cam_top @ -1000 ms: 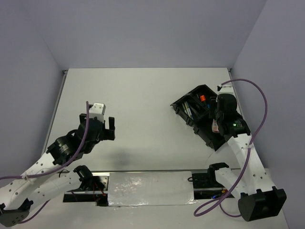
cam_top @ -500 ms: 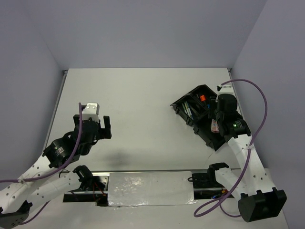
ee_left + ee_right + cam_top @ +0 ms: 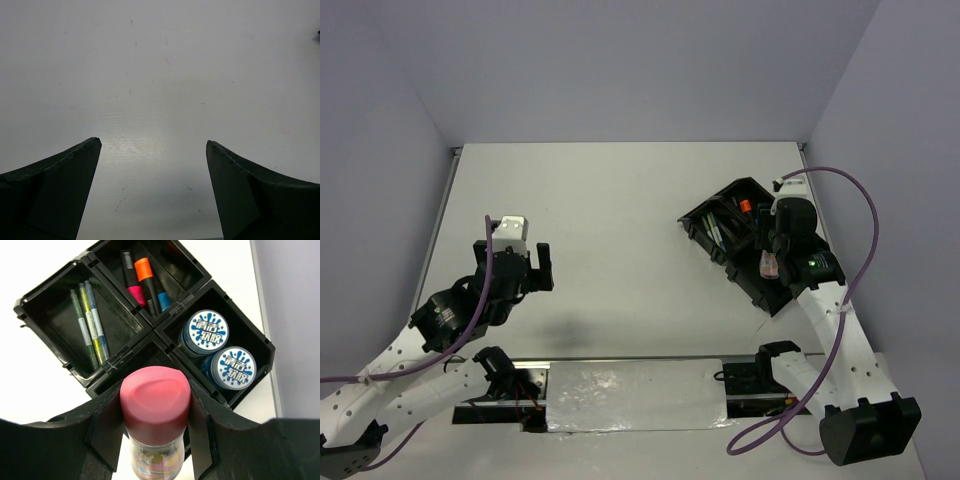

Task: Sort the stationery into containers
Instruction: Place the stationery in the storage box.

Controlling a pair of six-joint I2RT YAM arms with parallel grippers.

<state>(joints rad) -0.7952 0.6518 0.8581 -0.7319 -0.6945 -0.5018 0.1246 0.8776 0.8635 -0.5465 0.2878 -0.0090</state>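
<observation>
White table (image 3: 620,200): pink tube (image 3: 155,400) partly hides black tray (image 3: 120,320).

I see my left arm (image 3: 395,355) and right arm (image 3: 840,322) built alike: white plastic links, black joint housings. A thin purple cable (image 3: 868,215) loops off each. Small green light (image 3: 812,263) on right wrist. Left gripper (image 3: 152,144) fingers (image 3: 50,195) matte black, wedge-shaped.
</observation>
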